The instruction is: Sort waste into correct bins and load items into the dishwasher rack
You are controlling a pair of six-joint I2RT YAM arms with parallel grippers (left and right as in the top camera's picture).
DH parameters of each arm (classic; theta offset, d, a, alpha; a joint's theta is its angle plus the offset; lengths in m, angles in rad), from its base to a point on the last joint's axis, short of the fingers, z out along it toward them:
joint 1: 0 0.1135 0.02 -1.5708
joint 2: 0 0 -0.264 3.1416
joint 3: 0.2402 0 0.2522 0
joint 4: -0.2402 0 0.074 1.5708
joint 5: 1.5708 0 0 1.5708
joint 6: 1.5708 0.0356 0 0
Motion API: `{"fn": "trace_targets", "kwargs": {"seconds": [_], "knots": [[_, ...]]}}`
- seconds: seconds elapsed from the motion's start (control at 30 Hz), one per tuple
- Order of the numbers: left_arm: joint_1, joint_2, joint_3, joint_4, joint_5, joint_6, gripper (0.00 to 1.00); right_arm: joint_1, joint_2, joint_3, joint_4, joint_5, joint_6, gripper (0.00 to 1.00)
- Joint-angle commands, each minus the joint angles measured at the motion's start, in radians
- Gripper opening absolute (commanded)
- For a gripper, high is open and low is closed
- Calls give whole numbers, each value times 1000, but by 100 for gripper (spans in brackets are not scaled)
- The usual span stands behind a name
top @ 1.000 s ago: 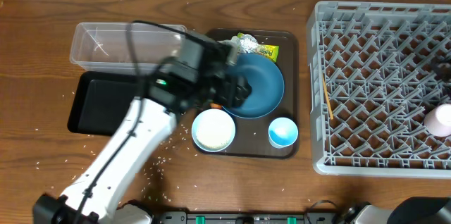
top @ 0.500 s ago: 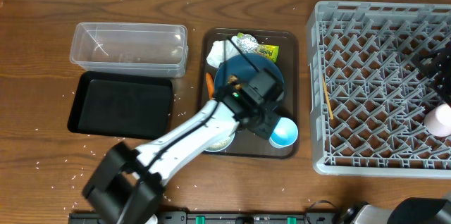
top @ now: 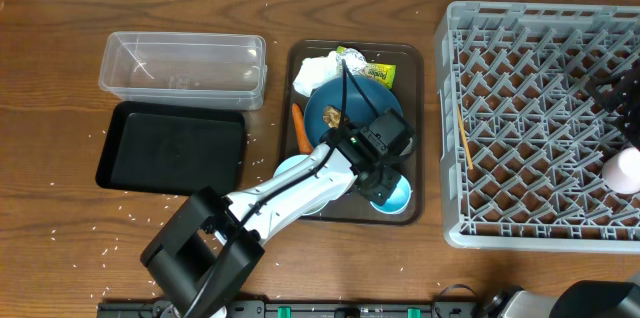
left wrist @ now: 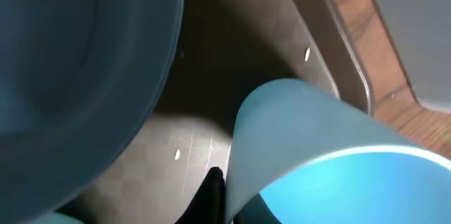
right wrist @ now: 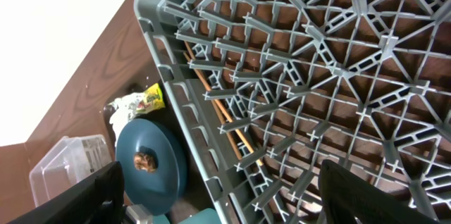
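The left arm has moved away from the far side of the brown serving tray (top: 412, 58) and has come down over the cup with the blue inside (top: 400, 196). This cup stands in the near right corner of the tray, just beside the dark blue plate (top: 350, 106). The left claw (top: 384, 180) is now at the cup's rim. In the wrist view one dark finger (left wrist: 211, 184) is just beside the outside of the cup wall, and the claw has closed. It seems that loading of this cup begins. The right claw (right wrist: 220, 175) hangs wide open and empty over the grey rack (top: 540, 108)
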Motion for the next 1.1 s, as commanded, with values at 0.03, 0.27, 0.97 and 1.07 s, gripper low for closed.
{"fn": "trace_targets", "kwargs": {"seconds": [0.03, 0.27, 0.97, 1.07], "knots": [[56, -90, 76, -85, -8, -5, 6, 10, 2, -2, -22, 1, -66, 81], [315, -305, 132, -145, 217, 38, 6, 83, -6, -2, -37, -133, -176, 82], [686, -344, 132, 288, 1255, -247, 6, 839, -6, -2, 389, -489, -290, 80], [684, -344, 132, 288, 1269, -257, 6, 871, -6, -2, 435, -566, -312, 80]]}}
